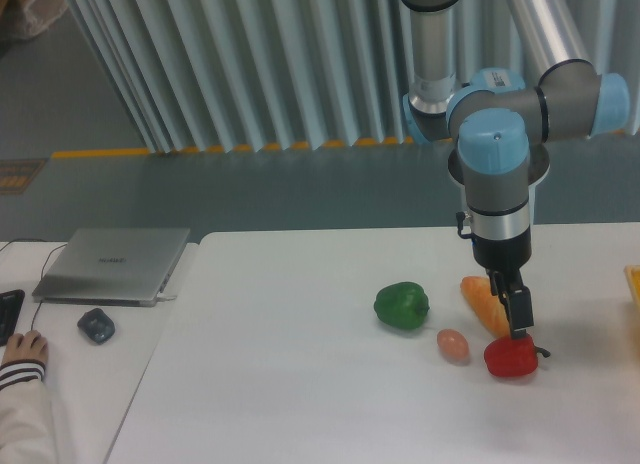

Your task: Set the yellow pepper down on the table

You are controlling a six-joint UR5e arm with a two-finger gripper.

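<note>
Much bare table (280, 384) lies left of the hand (519, 322).

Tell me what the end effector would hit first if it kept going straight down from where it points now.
Most likely the red pepper: the end effector points down with its tip just above it. Depth is unclear from this single view, so it might instead pass behind it and reach the table.

Two peppers: green (402, 306), red (511, 357); one egg (453, 345); one bread (482, 302).

The bench (300, 384) lies bare left of the green pepper (402, 306). At right, croissant (484, 304), egg (453, 345) and red pepper (511, 357) crowd close around the claw (519, 319)
</note>
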